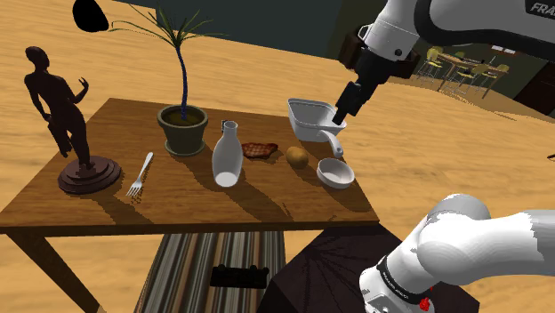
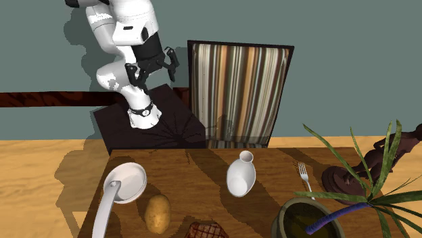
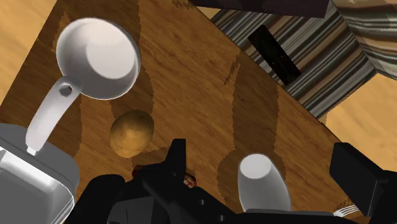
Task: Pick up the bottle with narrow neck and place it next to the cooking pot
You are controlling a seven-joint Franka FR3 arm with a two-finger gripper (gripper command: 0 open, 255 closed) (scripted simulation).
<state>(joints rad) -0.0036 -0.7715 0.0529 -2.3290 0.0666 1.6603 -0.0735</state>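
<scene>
Currently the white narrow-necked bottle (image 1: 226,153) stands upright on the wooden surface (image 1: 178,191), between a potted plant (image 1: 182,124) and a brown steak (image 1: 259,149). Past the potato (image 1: 297,156) sits the white cooking pot (image 1: 307,116). The gripper (image 2: 155,70) hangs above, fingers wide, holding nothing.

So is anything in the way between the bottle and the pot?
Yes: a potato and a brown piece of food lie between the bottle and the pot. Both are low, so carrying it over them looks possible.

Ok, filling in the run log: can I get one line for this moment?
phase: pre-grasp | claw: open, empty, in the air | bottle: upright on table, untouched | cooking pot: on table
</scene>
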